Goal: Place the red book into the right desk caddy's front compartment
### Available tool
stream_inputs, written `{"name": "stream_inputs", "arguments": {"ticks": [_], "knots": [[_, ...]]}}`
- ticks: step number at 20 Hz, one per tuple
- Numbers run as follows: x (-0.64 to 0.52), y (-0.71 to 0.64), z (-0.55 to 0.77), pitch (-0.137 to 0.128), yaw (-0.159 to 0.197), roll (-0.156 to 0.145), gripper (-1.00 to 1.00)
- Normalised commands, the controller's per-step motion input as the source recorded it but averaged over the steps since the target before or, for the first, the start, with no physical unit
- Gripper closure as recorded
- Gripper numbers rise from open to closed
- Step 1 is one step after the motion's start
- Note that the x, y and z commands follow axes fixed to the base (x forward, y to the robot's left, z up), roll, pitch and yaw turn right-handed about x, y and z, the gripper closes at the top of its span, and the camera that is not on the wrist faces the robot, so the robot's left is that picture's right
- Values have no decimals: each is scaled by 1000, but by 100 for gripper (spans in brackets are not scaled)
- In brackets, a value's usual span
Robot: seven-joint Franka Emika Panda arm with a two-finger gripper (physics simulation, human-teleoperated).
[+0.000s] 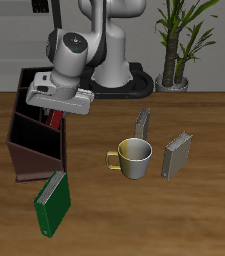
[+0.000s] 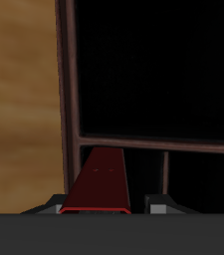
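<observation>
The red book (image 1: pixel 54 120) stands upright between my gripper's open fingers. It is down inside the right desk caddy (image 1: pixel 24 155), with only its upper end sticking out beside a thin partition. I cannot tell which compartment holds it. The wrist view shows the red book (image 2: pixel 102 182) between my fingertips (image 2: pixel 54 206). Beyond it are the caddy's dark-brown wall (image 2: pixel 70 80) and a cross partition (image 2: pixel 153 146) over a black interior. My gripper (image 2: pixel 104 204) is level with the caddy's rim.
A green book (image 1: pixel 52 202) leans near the table's front edge, just before the caddy. A metal mug (image 1: pixel 135 158) stands mid-table with one grey book (image 1: pixel 142 124) behind it and another grey book (image 1: pixel 176 155) beside it. A potted plant (image 1: pixel 174 60) stands at the back.
</observation>
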Motion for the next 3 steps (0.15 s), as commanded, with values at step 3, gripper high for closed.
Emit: {"name": "stream_inputs", "arguments": {"ticks": [3], "knots": [[-28, 52, 181, -17, -19, -11, -100]]}}
